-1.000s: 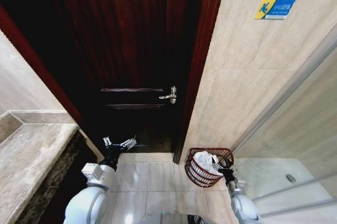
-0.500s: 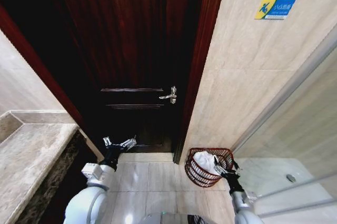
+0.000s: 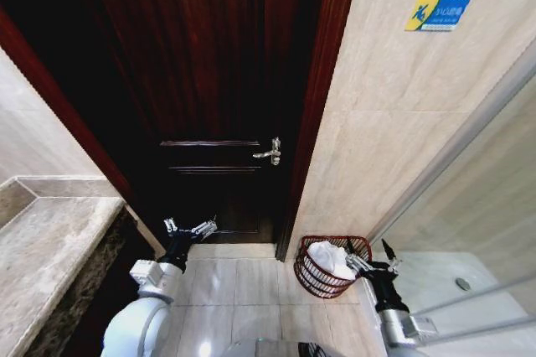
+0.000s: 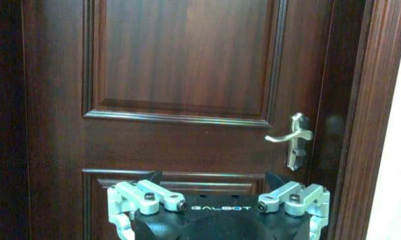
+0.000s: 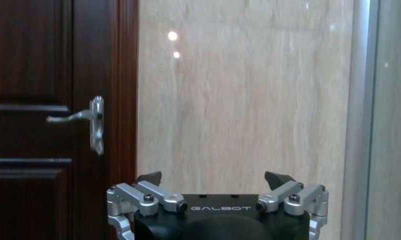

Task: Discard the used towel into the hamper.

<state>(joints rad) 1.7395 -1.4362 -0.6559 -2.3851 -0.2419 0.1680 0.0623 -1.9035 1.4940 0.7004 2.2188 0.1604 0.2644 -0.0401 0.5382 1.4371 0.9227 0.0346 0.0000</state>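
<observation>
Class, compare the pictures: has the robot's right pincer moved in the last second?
Yes. The right pincer has drawn back from over the hamper and its white towel, shifting to the robot's right, beside the hamper's rim, open and empty.

Hamper (image 3: 318, 276): small round openwork basket of thin dark reddish-brown wires, tapering toward the base. Stands upright on the pale tiled floor, at the foot of the beige stone wall and just beside the dark wooden door frame.

Towel (image 3: 329, 257): white cloth, crumpled, lying inside the hamper. Its upper folds rise to about rim level and lean toward the rim on the robot's right side. No hand holds it.
</observation>
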